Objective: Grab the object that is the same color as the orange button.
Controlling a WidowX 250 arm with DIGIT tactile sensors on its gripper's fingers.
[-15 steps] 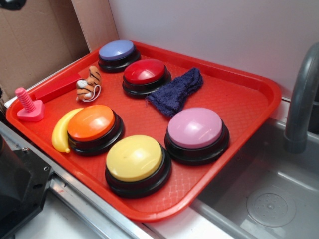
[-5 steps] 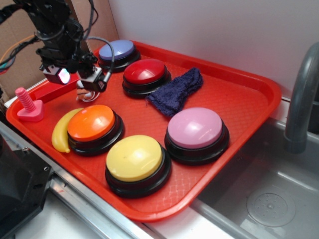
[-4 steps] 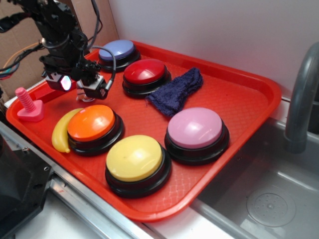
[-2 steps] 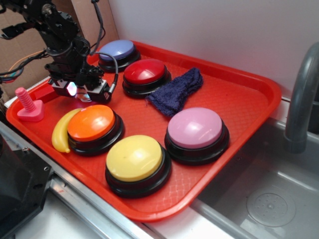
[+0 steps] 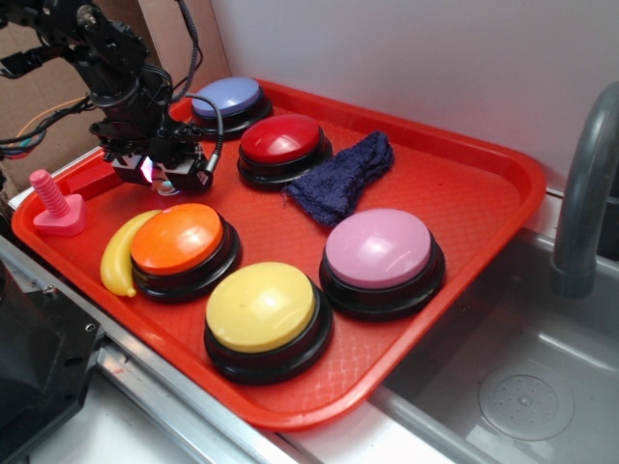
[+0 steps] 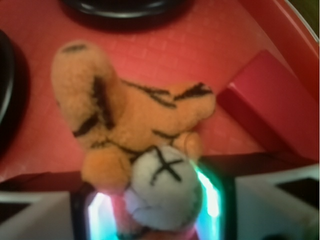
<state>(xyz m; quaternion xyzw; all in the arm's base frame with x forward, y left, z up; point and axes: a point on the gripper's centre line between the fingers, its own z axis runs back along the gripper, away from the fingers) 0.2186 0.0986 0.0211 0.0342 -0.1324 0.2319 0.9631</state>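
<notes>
Gripper low over tiger, tray's left edge.
Jaws are half open, you can't tell if they're moving; orange button just beside.

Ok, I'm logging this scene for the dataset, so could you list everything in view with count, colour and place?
buttons: five on black bases; blue far corner, red beside it, orange front-left, yellow front, pink right
plush tiger: one, orange with black stripes, under the tool
banana: one, yellow, left of the orange button
cloth: one, dark blue, tray middle
bolt: one, pink, tray's left corner
block: one, red, beside the tiger
tray: one, red
faucet: one, grey, over the sink
tool: one, black, low over the tiger
</notes>
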